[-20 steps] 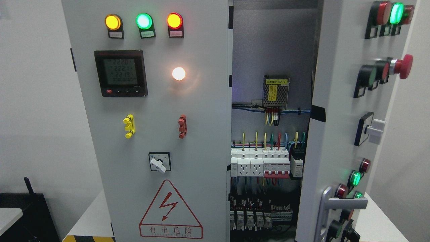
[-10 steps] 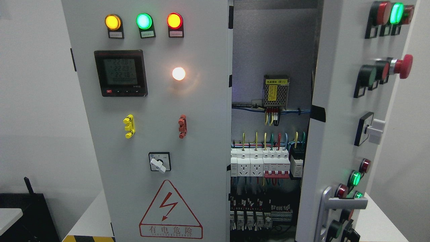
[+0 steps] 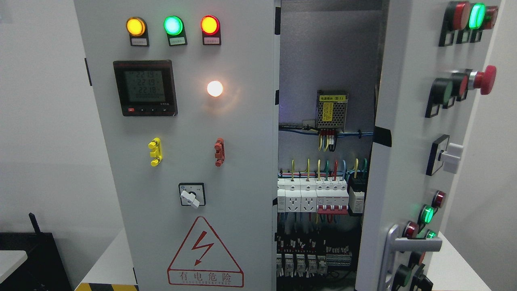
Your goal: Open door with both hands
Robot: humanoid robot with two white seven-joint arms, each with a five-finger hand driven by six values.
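Head view: right door (image 3: 408, 133) ajar (handle (image 3: 404, 244) free).

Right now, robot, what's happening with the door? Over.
Hands out of view. Right door swung open, handle free. Left door shut. Nothing blocking.

A white wall (image 3: 40, 133) stands behind everything on the left. Low down at the left edge sits a black box (image 3: 30, 258) with a thin black stick (image 3: 34, 223) poking up from it. Just in front of the box, the rounded corner of a white thing (image 3: 10, 258) peeks in from the edge. A white worktop (image 3: 109, 262) runs along the bottom, and a strip of yellow and black stripes (image 3: 106, 287) marks its front edge. More of the white worktop shows at the lower right (image 3: 460, 266), with a pale wall (image 3: 490, 161) beside it.
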